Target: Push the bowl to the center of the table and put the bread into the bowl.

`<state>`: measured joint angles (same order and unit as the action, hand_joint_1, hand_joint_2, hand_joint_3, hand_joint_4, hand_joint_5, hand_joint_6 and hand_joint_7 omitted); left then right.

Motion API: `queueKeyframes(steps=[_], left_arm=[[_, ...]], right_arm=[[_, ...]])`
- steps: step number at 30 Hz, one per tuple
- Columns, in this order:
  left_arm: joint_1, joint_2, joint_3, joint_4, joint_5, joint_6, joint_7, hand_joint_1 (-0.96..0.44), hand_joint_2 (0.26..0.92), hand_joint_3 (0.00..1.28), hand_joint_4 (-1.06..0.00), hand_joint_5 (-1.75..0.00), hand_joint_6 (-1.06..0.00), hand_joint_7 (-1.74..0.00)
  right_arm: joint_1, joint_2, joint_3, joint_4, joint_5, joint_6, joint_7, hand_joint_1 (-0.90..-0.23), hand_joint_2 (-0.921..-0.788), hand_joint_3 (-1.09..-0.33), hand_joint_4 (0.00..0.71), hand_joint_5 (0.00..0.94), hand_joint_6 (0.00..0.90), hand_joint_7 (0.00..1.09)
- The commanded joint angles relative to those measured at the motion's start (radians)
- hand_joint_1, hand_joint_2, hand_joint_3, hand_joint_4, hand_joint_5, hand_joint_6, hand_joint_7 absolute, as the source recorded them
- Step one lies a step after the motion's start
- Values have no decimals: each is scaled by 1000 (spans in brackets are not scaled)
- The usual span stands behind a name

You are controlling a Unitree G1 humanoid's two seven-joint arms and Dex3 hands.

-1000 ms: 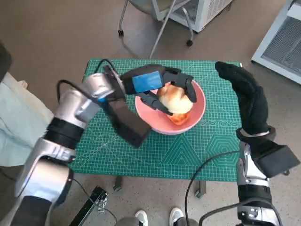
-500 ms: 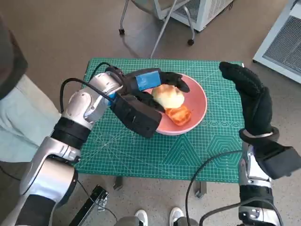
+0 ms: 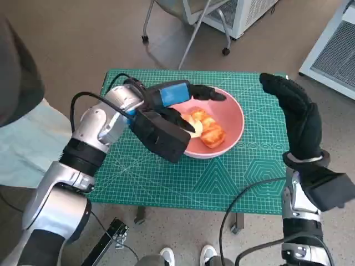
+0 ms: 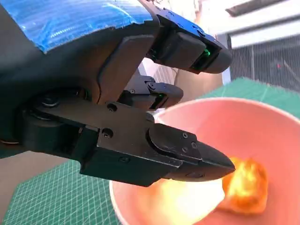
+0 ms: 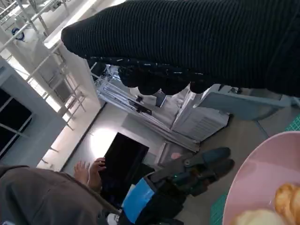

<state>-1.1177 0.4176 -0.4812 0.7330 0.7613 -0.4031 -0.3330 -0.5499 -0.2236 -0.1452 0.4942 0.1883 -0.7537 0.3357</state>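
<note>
The pink bowl (image 3: 236, 111) stands near the middle of the green-matted table (image 3: 166, 183). Pieces of golden bread (image 3: 206, 130) lie inside it. My left hand (image 3: 175, 97) hovers over the bowl's left rim with its fingers spread and nothing between them. In the left wrist view the black fingers (image 4: 187, 154) hang apart above the bowl (image 4: 243, 126), the bread (image 4: 246, 185) lying loose below them. My right hand (image 3: 297, 119) is raised flat beside the bowl's right side, apart from it and holding nothing. The right wrist view shows the glove (image 5: 197, 42), the bowl's rim (image 5: 262, 173) and the bread (image 5: 286, 201).
A wheeled chair (image 3: 183, 27) and a white unit (image 3: 238, 14) stand beyond the table's far edge. A white cabinet (image 3: 333, 50) is at the right. A person (image 3: 16, 72) sits close on the left, seen too in the right wrist view (image 5: 47, 197).
The bread has left my left hand and dropped into the bowl. The left hand's fingers have spread wider. The right hand has stayed put.
</note>
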Motion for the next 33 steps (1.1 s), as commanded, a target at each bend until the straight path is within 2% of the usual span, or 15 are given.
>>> queueKeyframes(steps=[1,3,5,7,8,9,10,13,16,17,18,20,22,26,33], left_arm=[[25,14,39,-32,-49,4,21,-38,841,5,-476,-50,-672,-113],[33,17,52,-41,-67,0,26,-29,847,6,-536,-58,-711,-144],[41,20,64,-51,-81,-2,27,-24,852,3,-590,-35,-699,-237],[58,25,92,-73,-117,-7,30,-4,859,2,-682,-36,-658,-450],[70,29,113,-85,-143,-13,32,0,861,2,-698,-38,-651,-490],[80,31,127,-96,-161,-17,32,-130,882,47,-737,-54,-638,-778],[93,34,150,-104,-193,-25,32,-212,896,80,-761,-66,-624,-969],[128,35,210,-124,-277,-46,37,-309,913,132,-786,-96,-594,-1212],[189,19,278,-182,-346,-51,86,-340,918,154,-790,-117,-579,-1297],[209,14,295,-203,-360,-50,103,-343,919,157,-767,-164,-576,-1307],[236,4,315,-229,-375,-52,134,-348,920,163,-678,-337,-571,-1322],[282,-13,345,-271,-395,-62,184,-351,920,171,-549,-572,-562,-1339],[325,-31,366,-308,-409,-79,230,-353,921,177,-452,-743,-556,-1351],[398,-62,394,-374,-430,-99,293,-353,921,190,-376,-874,-541,-1369],[519,-121,438,-507,-498,-98,337,-347,921,261,-294,-1027,-462,-1453]], right_arm=[[13,0,0,0,-11,9,-8,-606,-921,-808,357,13,30,767],[12,0,0,-2,-7,12,-5,-610,-921,-807,356,13,31,765],[12,0,0,-5,-3,13,-2,-612,-921,-807,356,12,31,764],[11,0,0,-11,6,17,3,-613,-921,-806,355,12,32,763],[9,0,-1,-14,10,19,5,-613,-921,-805,355,11,33,762],[10,-1,-2,-17,13,20,6,-613,-921,-804,355,11,33,761],[7,-1,-3,-19,16,21,7,-613,-921,-803,355,11,34,760],[4,-4,-7,-28,19,25,2,-610,-921,-799,356,11,35,756],[-1,-2,-14,-43,12,29,-14,-608,-921,-797,357,11,38,752],[-2,-1,-16,-48,10,30,-19,-608,-921,-797,357,11,39,752],[-3,1,-17,-53,5,30,-27,-607,-921,-797,357,11,40,751],[-4,6,-19,-68,-4,34,-42,-607,-921,-797,358,11,42,751],[-2,9,-18,-87,-16,37,-61,-605,-921,-798,359,11,44,752],[2,18,-13,-124,-38,41,-95,-600,-921,-801,360,11,45,753],[-4,28,-4,-170,-85,49,-144,-596,-921,-810,360,11,44,760]])
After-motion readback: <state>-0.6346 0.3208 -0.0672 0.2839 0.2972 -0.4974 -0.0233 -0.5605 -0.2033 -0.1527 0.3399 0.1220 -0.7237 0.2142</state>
